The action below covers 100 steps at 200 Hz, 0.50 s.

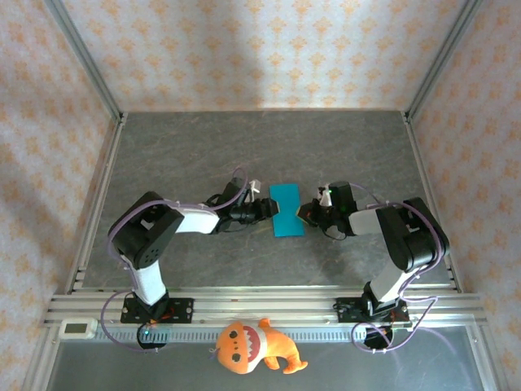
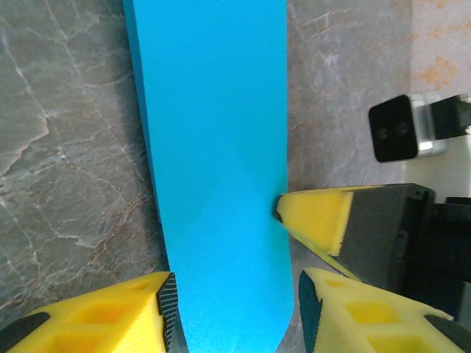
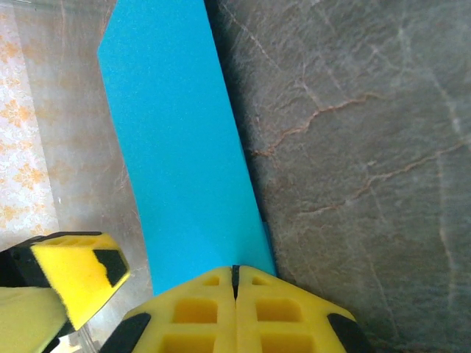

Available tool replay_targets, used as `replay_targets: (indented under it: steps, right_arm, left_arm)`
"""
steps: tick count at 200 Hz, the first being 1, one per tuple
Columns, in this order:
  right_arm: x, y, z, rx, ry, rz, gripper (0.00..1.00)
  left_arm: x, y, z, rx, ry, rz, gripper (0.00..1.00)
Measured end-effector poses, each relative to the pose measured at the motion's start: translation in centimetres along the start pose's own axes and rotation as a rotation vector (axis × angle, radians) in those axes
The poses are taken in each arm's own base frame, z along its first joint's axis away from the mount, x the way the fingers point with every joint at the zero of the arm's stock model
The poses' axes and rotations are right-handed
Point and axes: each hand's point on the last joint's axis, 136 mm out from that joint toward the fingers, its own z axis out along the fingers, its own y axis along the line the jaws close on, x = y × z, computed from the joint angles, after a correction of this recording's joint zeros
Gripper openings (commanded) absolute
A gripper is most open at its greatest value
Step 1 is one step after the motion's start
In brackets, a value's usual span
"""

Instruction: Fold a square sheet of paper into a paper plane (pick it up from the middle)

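The square sheet of paper [image 1: 286,209] is bright cyan-blue and lies as a long folded strip mid-table between my two grippers. The left gripper [image 1: 264,210] comes from the left. In the left wrist view its fingers stand open astride the strip [image 2: 217,169], the left pad at the paper's edge and the right pad a little clear of it. The right gripper [image 1: 308,213] comes from the right. Its yellow fingers are pressed together [image 3: 235,273] over the near edge of the strip [image 3: 180,147], pinching it. Its tip [image 2: 283,208] meets the paper's side in the left wrist view.
An orange plush toy [image 1: 252,346] lies in front of the arm bases, below the rail. Metal frame rails [image 1: 98,187] border the grey marbled table [image 1: 269,147] on both sides. Patterned walls close the back and sides.
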Motion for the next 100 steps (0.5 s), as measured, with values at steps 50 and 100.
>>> replay_targets:
  steps: [50,100]
  right_arm:
    - [-0.01,-0.08,-0.03,-0.002,-0.005,0.004,0.04]
    - [-0.02,-0.13,-0.04,-0.003,-0.008,0.003,0.04]
  left_arm:
    - [0.39,0.44,0.52,-0.023,0.020,-0.011,0.45]
    - [0.45,0.81,0.93,-0.046,0.036,-0.052,0.42]
